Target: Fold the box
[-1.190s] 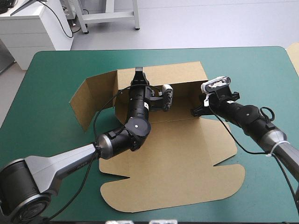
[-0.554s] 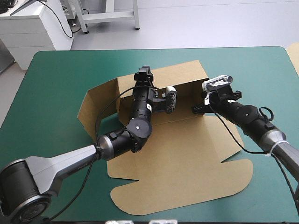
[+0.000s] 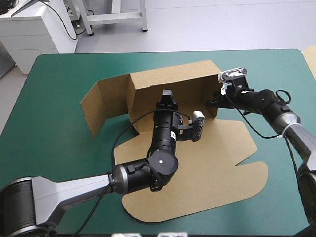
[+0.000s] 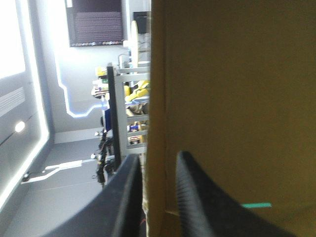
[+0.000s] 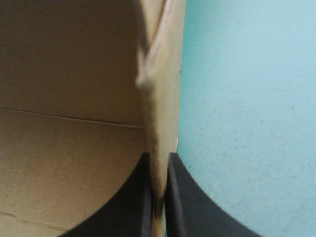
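Observation:
The brown box [image 3: 197, 158] lies partly raised on the teal-green cover [image 3: 54, 98]. Its back wall [image 3: 168, 79] stands upright, a side flap [image 3: 94, 108] stands at its left, and the lid lies flat toward the near edge. My left gripper [image 3: 167, 94] is at the middle of the back wall. In the left wrist view its fingers [image 4: 157, 160] are all but shut with an edge of the box [image 4: 237, 98] between them. My right gripper [image 3: 211, 102] is at the box's right wall. In its wrist view the gripper [image 5: 158, 160] is shut on the thin edge of the box [image 5: 74, 74].
Bare teal-green cover [image 5: 247, 98] lies right of the box and along the table's left side. A pale edge [image 3: 311, 59] shows at the table's far right corner.
The box is in about the same place and its right wall still stands up. My left gripper moved right and nearer. My right gripper moved farther and to the right.

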Controlling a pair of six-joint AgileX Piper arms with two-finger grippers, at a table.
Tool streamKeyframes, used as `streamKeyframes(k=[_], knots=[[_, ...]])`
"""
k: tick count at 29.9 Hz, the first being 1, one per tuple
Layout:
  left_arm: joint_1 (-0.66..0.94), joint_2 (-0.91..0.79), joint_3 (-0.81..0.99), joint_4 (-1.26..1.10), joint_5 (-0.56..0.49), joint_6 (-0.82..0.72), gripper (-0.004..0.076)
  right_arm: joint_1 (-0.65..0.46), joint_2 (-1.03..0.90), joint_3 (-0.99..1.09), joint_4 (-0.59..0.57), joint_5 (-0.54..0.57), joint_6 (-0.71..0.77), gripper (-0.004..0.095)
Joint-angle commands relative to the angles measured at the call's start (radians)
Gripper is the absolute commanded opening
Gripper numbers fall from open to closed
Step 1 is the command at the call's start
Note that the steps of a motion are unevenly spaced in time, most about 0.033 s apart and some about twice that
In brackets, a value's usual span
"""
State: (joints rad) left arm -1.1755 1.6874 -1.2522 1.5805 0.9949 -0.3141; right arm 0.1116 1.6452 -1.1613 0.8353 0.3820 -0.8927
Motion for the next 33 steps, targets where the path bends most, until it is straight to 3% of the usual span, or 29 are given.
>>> streamKeyframes(k=[1, 5, 8, 11, 14, 21, 25, 33], knots=[[-0.013, -0.091, -0.074, -0.167, -0.011, 0.198, 0.0015, -0.017, -0.039, -0.075, -0.189, 0.090, 0.189, -0.0019], [0.031, -0.133, -0.219, -0.640, -0.033, 0.552, 0.0013, -0.017, -0.039, -0.091, -0.297, 0.141, 0.272, -0.0019], [0.130, -0.141, -0.379, -1.052, 0.044, 0.763, 0.0013, -0.017, -0.039, -0.091, -0.301, 0.168, 0.277, -0.0019], [0.285, -0.137, -0.541, -1.306, 0.138, 0.861, 0.0013, -0.017, -0.039, -0.091, -0.301, 0.189, 0.277, -0.0019], [0.473, -0.130, -0.649, -1.436, 0.193, 0.864, 0.0013, -0.017, -0.039, -0.091, -0.301, 0.212, 0.277, -0.0019], [1.020, -0.092, -0.679, -1.844, 0.168, 0.844, 0.0008, -0.017, -0.039, -0.091, -0.308, 0.254, 0.300, -0.0019], [1.308, -0.055, -0.677, -2.026, 0.169, 0.725, -0.0008, -0.017, -0.039, -0.091, -0.308, 0.262, 0.311, -0.0019], [1.637, -0.036, -0.483, -2.152, 0.182, 0.679, -0.0008, -0.017, -0.039, -0.093, -0.345, 0.284, 0.379, -0.0019]])
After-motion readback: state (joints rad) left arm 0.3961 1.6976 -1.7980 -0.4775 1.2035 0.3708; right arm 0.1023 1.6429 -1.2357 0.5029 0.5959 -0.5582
